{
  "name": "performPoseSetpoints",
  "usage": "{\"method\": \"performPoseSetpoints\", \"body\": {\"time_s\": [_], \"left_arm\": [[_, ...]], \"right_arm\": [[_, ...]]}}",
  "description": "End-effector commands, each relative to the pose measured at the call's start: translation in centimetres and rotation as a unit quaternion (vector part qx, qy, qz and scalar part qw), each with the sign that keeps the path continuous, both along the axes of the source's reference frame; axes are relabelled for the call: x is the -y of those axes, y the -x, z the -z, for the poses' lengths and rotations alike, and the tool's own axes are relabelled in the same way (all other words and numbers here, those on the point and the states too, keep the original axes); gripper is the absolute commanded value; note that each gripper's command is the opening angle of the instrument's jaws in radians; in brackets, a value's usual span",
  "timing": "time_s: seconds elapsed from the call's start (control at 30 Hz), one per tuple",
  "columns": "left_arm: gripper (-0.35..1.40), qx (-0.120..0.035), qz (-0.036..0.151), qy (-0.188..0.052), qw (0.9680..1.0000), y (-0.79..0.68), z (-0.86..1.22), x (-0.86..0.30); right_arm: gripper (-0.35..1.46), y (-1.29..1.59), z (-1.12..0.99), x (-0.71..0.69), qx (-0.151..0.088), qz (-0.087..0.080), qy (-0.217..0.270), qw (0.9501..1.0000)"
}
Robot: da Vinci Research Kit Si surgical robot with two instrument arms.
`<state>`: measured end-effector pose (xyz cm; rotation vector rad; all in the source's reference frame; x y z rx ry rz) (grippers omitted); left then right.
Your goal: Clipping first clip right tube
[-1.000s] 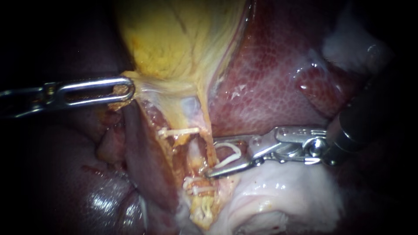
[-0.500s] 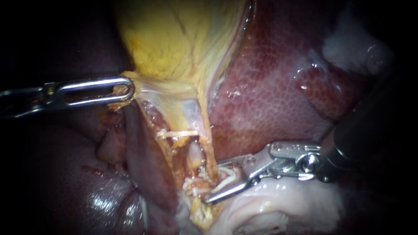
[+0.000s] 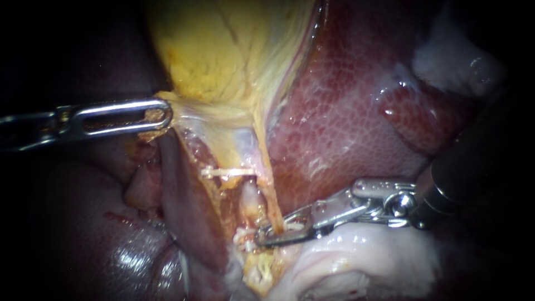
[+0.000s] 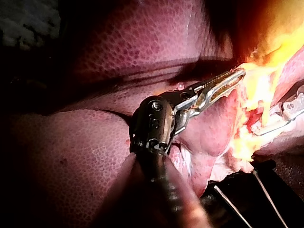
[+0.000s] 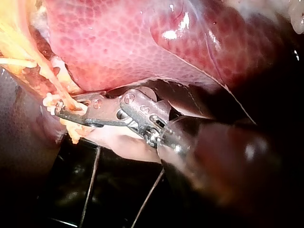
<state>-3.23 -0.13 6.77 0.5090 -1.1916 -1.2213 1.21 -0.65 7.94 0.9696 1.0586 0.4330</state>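
1. Pincer of the right instrument [image 3: 278, 233] is nearly closed, squeezing the right tube [image 3: 271, 209] at six o'clock below the gallbladder [image 3: 223, 50].
2. The left instrument [image 3: 159, 114] clamps the gallbladder's edge.
3. The tube looks soft, slick and tearable; best gripped squarely across.

The left instrument [image 3: 161, 115] lies level, jaws clamped on the gallbladder [image 3: 223, 50]. The right instrument [image 3: 261, 238] slants downward, its 2 jaws pressed together around the right tube [image 3: 268, 192].

The right instrument's end effector [image 5: 61, 111] grips a thin orange tube [image 5: 52, 78] close beside the liver [image 5: 118, 42].
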Motion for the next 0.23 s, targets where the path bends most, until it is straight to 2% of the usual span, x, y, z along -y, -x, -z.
{"method": "performPoseSetpoints", "body": {"time_s": [0.03,0.13,0.17,0.2,0.23], "left_arm": [[-0.35,0.0,0.0,0.0,1.0,0.0,0.0,0.0],[-0.35,0.0,0.0,0.0,1.0,0.0,0.0,0.0],[-0.35,0.0,0.0,0.0,1.0,0.0,0.0,0.0],[-0.35,0.0,0.0,0.0,1.0,0.0,0.0,0.0],[-0.35,0.0,0.0,0.0,1.0,0.01,0.0,-0.01]], "right_arm": [[-0.35,-0.01,0.0,0.01,0.001,-0.001,-0.003,1.0],[-0.35,-0.01,0.0,0.01,0.001,-0.001,-0.003,1.0],[-0.22,-0.01,-0.01,0.01,0.002,-0.002,-0.002,1.0],[0.04,0.0,0.0,0.0,0.004,-0.007,0.0,1.0],[0.22,0.0,0.0,-0.01,0.007,-0.014,0.002,0.9999]]}}
